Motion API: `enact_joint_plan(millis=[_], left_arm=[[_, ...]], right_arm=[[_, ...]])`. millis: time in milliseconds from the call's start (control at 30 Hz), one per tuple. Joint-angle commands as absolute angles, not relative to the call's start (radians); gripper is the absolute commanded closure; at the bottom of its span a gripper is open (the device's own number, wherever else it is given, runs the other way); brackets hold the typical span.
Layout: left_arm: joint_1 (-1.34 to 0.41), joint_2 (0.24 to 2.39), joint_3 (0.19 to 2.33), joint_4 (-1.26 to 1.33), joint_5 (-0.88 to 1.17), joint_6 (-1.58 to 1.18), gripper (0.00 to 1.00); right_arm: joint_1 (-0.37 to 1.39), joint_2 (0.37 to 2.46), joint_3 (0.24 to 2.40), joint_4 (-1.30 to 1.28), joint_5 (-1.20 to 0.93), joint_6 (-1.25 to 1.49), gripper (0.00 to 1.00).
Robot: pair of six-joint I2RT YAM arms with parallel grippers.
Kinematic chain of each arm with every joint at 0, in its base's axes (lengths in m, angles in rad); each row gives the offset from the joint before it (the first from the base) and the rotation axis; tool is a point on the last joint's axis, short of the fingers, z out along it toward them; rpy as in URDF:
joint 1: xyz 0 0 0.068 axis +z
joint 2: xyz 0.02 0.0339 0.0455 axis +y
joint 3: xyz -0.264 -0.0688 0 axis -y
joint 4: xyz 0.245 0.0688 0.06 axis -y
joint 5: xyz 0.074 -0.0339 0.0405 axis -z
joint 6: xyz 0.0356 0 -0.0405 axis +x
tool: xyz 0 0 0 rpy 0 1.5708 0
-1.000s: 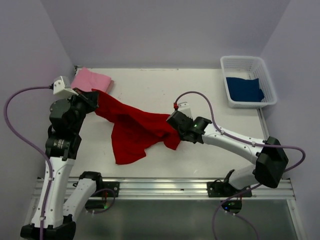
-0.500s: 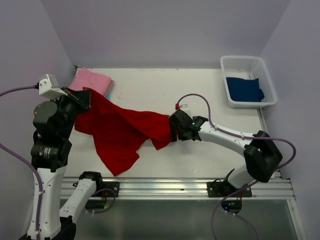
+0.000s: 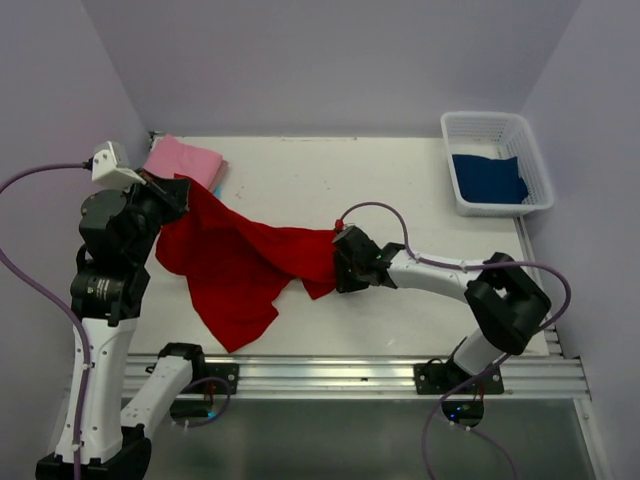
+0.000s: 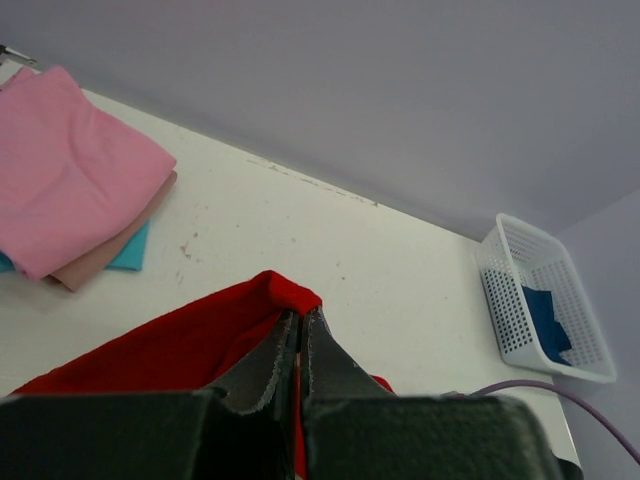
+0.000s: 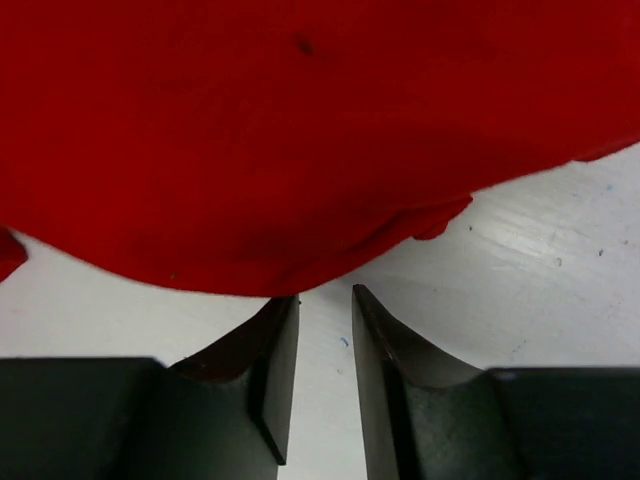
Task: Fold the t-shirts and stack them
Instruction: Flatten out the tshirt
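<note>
My workplace is a robot lab test cell. A bare white tabletop [image 3: 300, 180] is boxed in by plain lavender wall panels [image 3: 330, 60] at 9, 12 and 3 o'clock. At 6 o'clock a slotted aluminium rail [image 3: 330, 375] carries the black bolted bases [image 3: 190, 365] of my two arms, and thin purple cables [image 3: 374, 204] loop off the arms. A white plastic mesh basket [image 3: 537, 160] sits at 2 o'clock.

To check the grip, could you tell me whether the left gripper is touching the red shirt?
Touching. The left wrist view shows the left gripper shut on a fold of the red shirt, with red cloth pinched between its jaws.
</note>
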State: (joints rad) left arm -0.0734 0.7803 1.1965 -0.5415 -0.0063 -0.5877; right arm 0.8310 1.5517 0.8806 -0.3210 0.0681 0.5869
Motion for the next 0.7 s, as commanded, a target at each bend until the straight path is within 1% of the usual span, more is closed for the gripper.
enact_joint_plan(millis=[0,33,133,200,233,300,333,433,567,667], left_arm=[[-0.075,0.762,1.207,-0.517,0.003,-0.589,1.00],[-0.075,0.761,1.219,-0.526,0.005,-0.584,1.00],[-0.075,0.752,1.239,-0.551,-0.035,-0.572,1.00],[-0.075,0.744,1.243,-0.555,-0.051,-0.568,1.00],[-0.075,0.745,1.241,-0.557,-0.049,-0.566,1.00],[-0.075,0.747,1.241,-0.560,-0.048,-0.566,1.00],[-0.075,0.752,1.238,-0.560,-0.048,-0.568,1.00],[-0.075,0.755,1.232,-0.551,-0.038,-0.571,1.00],[-0.075,0.759,1.226,-0.538,-0.028,-0.578,1.00],[-0.075,0.758,1.221,-0.541,-0.026,-0.578,1.00]], right_arm=[[0.831,1.626,0.951,-0.297,0.121,0.575,0.70],[0.830,1.643,0.960,-0.314,0.183,0.581,0.69],[0.827,1.661,0.970,-0.373,0.273,0.614,0.68],[0.825,1.649,0.959,-0.373,0.282,0.617,0.66],[0.825,1.644,0.957,-0.373,0.282,0.612,0.63],[0.825,1.632,0.960,-0.387,0.290,0.606,0.59],[0.825,1.618,0.960,-0.388,0.294,0.603,0.55],[0.825,1.595,0.959,-0.393,0.314,0.592,0.49],[0.805,1.615,0.965,-0.373,0.318,0.563,0.50],[0.781,1.650,0.969,-0.341,0.301,0.543,0.53]])
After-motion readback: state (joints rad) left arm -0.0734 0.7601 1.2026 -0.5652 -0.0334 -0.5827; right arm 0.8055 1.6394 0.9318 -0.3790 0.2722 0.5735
